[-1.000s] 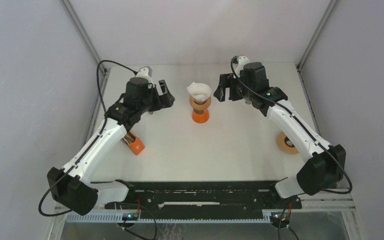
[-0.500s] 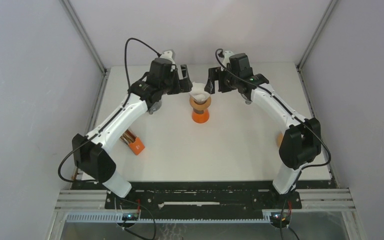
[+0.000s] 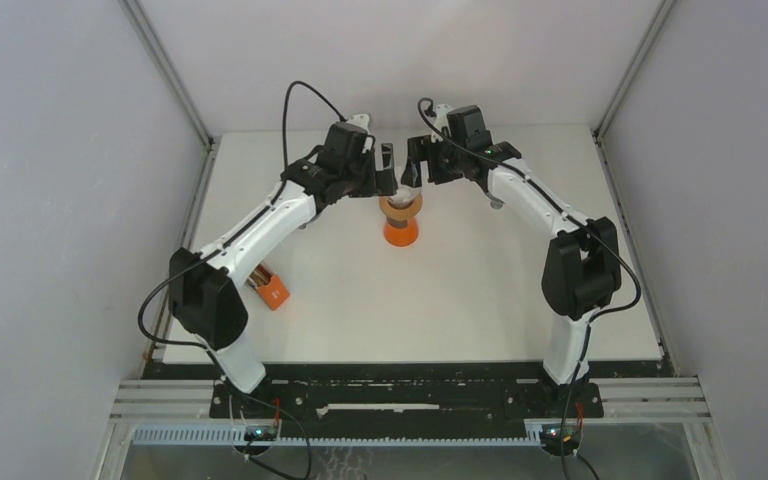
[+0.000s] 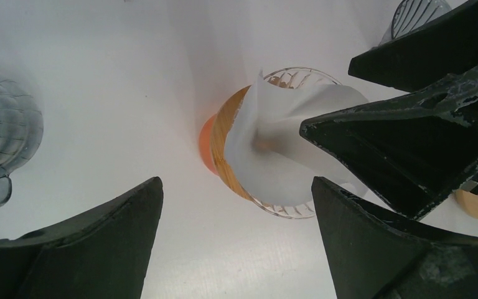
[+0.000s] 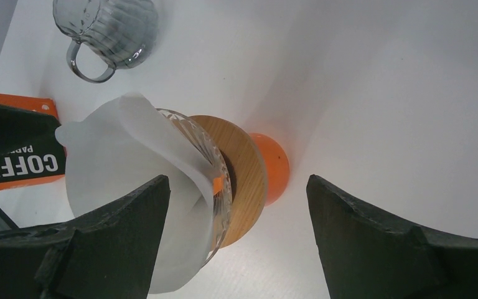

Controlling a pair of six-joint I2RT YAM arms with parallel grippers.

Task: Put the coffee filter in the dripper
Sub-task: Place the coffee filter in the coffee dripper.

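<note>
Loose coffee filter (image 5: 131, 187) in dripper (image 5: 221, 180) needs seating; left end effector (image 3: 384, 172) at eleven o'clock, right end effector (image 3: 415, 170) at one, both agape.

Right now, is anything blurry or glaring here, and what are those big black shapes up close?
Top view: sharp, evenly lit, soft shadows. Left wrist view: the black shapes are end effector fingers near the lens; the coffee filter is bright. Right wrist view: the glass dripper is crisp, no glare.
</note>
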